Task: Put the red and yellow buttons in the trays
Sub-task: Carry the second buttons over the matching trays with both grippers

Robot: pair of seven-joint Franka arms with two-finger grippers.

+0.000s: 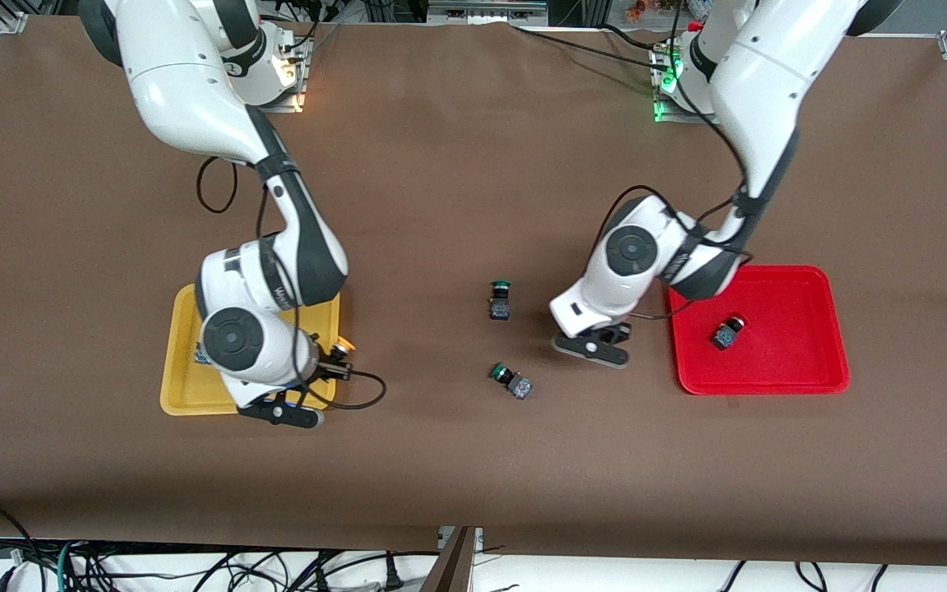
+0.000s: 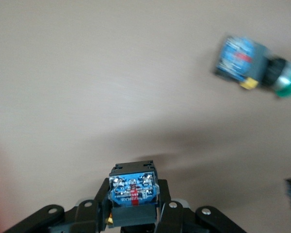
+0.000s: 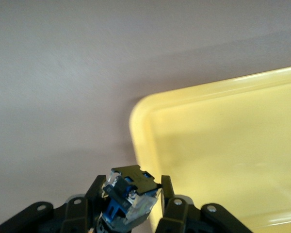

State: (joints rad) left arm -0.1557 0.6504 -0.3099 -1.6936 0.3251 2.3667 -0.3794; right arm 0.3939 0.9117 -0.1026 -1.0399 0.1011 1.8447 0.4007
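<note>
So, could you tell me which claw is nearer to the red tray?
Left. The left claw hangs over the table just beside the red tray; the right claw is at the yellow tray.

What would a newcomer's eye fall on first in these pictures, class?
Two bright trays stand out on the brown table: a yellow tray toward the right arm's end and a red tray toward the left arm's end, with one button in it. Each gripper holds a button: the right gripper at the yellow tray's corner, the left gripper beside the red tray.
</note>
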